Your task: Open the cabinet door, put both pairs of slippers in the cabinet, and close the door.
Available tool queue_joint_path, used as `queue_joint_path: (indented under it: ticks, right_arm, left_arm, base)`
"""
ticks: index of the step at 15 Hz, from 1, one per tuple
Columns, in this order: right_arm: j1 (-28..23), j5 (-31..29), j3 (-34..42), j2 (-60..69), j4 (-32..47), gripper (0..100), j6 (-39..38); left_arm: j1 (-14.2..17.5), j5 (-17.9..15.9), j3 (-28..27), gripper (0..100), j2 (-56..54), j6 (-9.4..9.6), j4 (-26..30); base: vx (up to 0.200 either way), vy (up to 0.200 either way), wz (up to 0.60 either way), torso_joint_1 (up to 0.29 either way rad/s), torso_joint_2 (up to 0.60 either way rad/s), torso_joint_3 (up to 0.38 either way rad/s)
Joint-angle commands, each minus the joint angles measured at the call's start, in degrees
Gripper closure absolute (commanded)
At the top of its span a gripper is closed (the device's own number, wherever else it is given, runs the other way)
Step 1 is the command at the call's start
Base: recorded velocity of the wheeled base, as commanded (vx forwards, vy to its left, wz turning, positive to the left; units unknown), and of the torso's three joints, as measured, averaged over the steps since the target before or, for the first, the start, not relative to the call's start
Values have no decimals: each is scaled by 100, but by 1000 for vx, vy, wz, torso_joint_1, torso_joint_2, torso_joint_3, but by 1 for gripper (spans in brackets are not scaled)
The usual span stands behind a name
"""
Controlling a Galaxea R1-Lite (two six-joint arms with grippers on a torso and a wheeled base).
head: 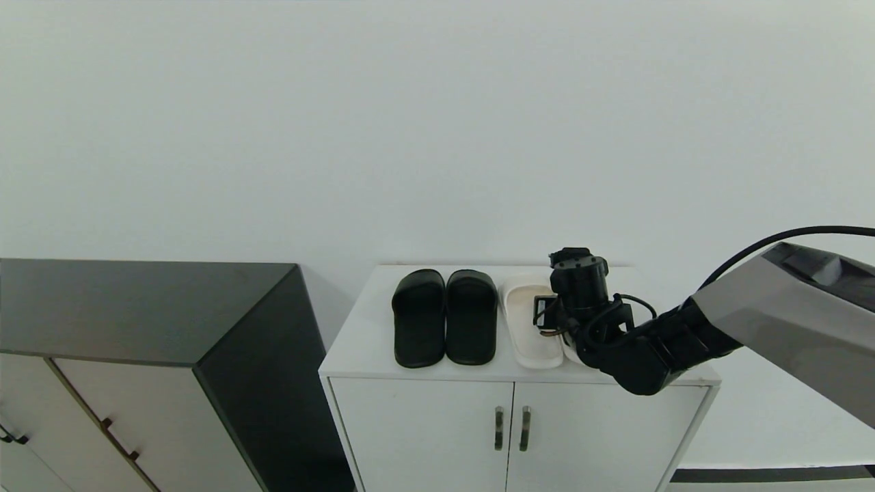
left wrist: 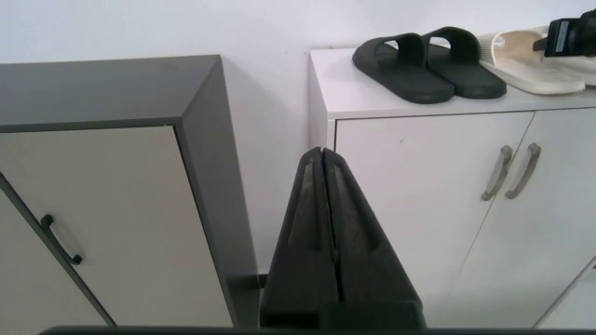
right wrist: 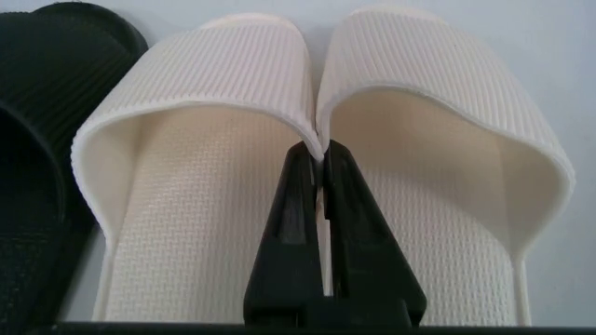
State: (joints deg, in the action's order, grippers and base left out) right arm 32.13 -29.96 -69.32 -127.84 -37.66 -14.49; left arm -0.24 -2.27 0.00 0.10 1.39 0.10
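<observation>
A pair of black slippers [head: 444, 318] [left wrist: 428, 65] and a pair of white slippers [head: 530, 321] [left wrist: 531, 60] lie side by side on top of the white cabinet [head: 362, 335]. Both of its doors [head: 424, 437] are closed, with two metal handles [head: 512, 428] at the middle. My right gripper [head: 547, 321] [right wrist: 321, 154] is down on the white pair, shut on the touching inner strap edges of the two white slippers [right wrist: 205, 121]. My left gripper [left wrist: 323, 158] is shut and holds nothing, low in front of the white cabinet's left side [left wrist: 419, 186].
A dark-topped cabinet [head: 137, 307] [left wrist: 102, 93] with light doors stands just left of the white one, with a narrow gap between them. A plain white wall runs behind both. The floor to the right of the white cabinet is open.
</observation>
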Motion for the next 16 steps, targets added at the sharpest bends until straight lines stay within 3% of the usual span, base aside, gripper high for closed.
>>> queue_joint_path:
  ticks: [1,7,11,14,16]
  right_arm:
    - [12,-9,190,330,-5,100,17]
    - [522,202,1684,2070,-66,100,342]
    - [865,957,2695,2967,-233,100,307]
    - [1216,1942,3548,3811,-348,100,324]
    - [1304,1977,3592,3890,-348,100,342]
  left_arm:
    - [-2,-2,0,100,-1,2,-1]
    - [-2,-2,0,100,-1,2,-1]
    - [-2,7,0,100,-1,2,-1]
    - [-2,-2,0,100,-1,2,-1]
    - [-2,-2,0,100,-1,10,-1]
  base:
    - [0,0,0,0,0,0]
    - [0,0,0,0,0,0]
    - [0,0,0,0,0,0]
    - [0,0,0,0,0,0]
    - [0,0,0,0,0,0]
